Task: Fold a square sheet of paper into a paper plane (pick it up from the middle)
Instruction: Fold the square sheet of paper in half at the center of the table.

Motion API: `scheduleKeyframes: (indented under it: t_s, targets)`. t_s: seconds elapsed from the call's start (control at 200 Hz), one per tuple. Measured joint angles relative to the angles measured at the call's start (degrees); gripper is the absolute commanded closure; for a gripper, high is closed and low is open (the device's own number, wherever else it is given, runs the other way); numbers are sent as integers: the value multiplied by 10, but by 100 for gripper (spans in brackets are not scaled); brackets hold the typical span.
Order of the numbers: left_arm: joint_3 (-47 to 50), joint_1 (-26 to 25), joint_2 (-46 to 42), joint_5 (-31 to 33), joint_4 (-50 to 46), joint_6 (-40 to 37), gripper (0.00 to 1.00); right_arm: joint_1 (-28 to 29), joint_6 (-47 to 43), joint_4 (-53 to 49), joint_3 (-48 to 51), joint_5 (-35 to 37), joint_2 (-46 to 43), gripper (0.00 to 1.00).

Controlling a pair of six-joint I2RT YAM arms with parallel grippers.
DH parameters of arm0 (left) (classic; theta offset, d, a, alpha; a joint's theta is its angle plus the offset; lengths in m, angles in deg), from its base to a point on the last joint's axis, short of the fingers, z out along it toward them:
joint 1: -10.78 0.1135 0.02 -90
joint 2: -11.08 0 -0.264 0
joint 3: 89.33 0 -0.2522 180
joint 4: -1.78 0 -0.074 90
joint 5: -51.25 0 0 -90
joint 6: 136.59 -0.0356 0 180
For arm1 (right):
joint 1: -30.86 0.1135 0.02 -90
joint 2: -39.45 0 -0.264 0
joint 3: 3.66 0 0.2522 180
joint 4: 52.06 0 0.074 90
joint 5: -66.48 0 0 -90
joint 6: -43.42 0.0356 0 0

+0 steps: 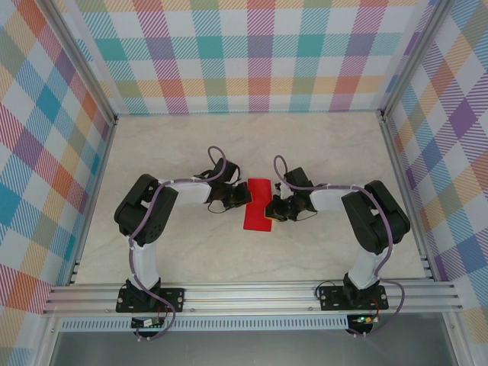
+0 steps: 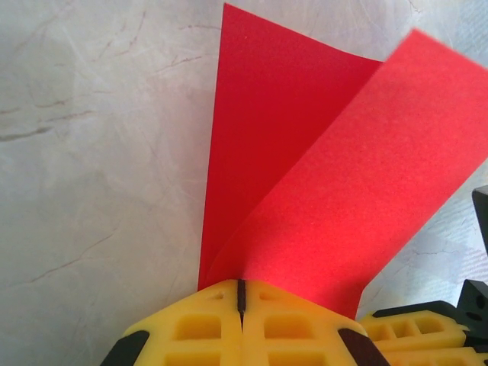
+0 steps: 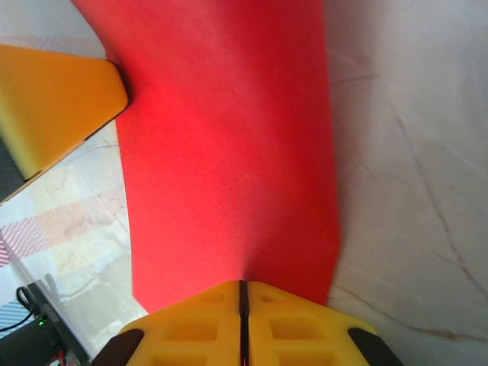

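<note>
Where the two arms meet over the middle of the table (image 1: 320, 145), the square sheet of paper (image 1: 257, 204) sits between them as a narrow red strip, its long side running from the far edge toward the near edge. The left claw (image 2: 241, 293) is closed tight on the sheet's left edge, yellow fingers pressed together, and two red layers spread apart from that grip. The right claw (image 3: 243, 293) is likewise clamped on the opposite edge, fingers together; whether the sheet touches the table cannot be determined.
</note>
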Motion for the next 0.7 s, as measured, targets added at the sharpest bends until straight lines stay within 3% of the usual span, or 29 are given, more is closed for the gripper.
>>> scheduleKeyframes:
  t_s: [0.475,0.7]
  targets:
    - [-3,0,0,2,-7,-3,100,-39,0,7,-19,-11,-28,91]
    - [-3,-1,0,2,-7,-5,100,-43,-6,18,-41,-11,9,91]
